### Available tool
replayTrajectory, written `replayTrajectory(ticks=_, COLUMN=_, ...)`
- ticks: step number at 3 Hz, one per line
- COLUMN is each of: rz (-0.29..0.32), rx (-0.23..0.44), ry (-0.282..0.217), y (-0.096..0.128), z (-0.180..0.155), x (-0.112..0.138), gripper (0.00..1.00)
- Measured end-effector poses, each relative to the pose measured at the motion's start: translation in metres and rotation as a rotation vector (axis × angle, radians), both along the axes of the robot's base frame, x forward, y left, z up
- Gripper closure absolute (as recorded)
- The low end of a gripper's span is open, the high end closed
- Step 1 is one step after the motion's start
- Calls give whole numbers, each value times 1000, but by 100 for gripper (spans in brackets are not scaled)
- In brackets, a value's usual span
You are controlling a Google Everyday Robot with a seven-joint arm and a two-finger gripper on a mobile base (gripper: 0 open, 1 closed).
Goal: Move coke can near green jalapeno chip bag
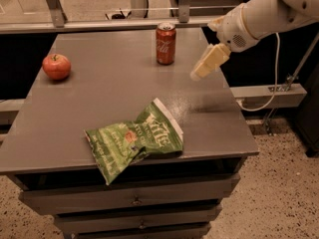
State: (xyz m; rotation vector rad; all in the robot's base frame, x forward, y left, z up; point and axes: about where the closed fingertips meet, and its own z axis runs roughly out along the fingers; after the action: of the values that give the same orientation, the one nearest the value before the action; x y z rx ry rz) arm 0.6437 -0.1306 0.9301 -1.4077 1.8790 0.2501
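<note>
The coke can (166, 44), red with white script and a silver top, stands upright near the far edge of the grey table (99, 98). The green jalapeno chip bag (134, 141) lies crumpled near the table's front edge, one corner hanging over it. My gripper (198, 73) hangs from the white arm (259, 16) above the table's right side, to the right of the can and apart from it. It holds nothing.
A red apple (56, 66) sits at the table's left side. Drawers (134, 200) run under the table front. A metal rail (99, 24) and posts stand behind the table. A cable and a bench lie to the right, over speckled floor.
</note>
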Motion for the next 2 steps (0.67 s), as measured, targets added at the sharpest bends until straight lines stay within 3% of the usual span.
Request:
replayTrajectory(ticks=1, rz=-8, rx=116, ry=-19, y=14, z=-2, x=35, gripper=0)
replayTrajectory(ticks=2, rz=-40, rx=287, ry=-29, y=40, z=-4, x=90, gripper=0)
